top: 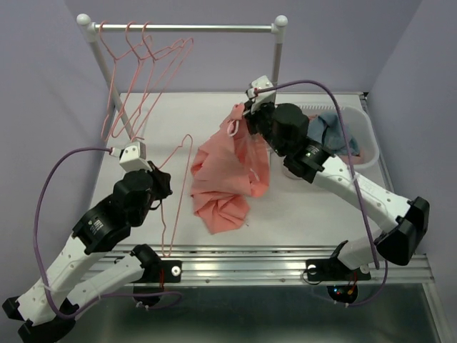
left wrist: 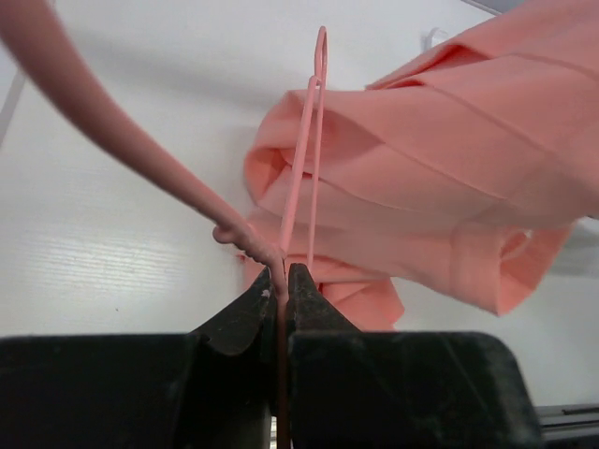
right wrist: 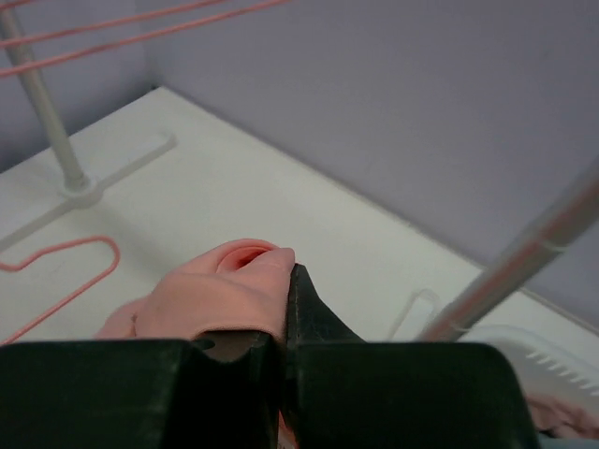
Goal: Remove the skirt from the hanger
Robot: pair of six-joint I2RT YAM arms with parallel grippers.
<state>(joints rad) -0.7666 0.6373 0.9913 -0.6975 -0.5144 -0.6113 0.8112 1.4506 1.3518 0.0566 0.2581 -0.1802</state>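
The pink skirt hangs in folds from my right gripper, its lower part bunched on the white table. The right gripper is shut on a fold of the skirt and holds it above the table. My left gripper is shut on the thin wire of the pink hanger, which stands to the left of the skirt. In the left wrist view the jaws pinch the hanger, with the skirt behind it. I cannot tell whether hanger and skirt touch.
A white clothes rack stands at the back with several pink hangers on its left end. Its foot and pole show in the right wrist view. A white basket with blue and pink cloth sits at the right.
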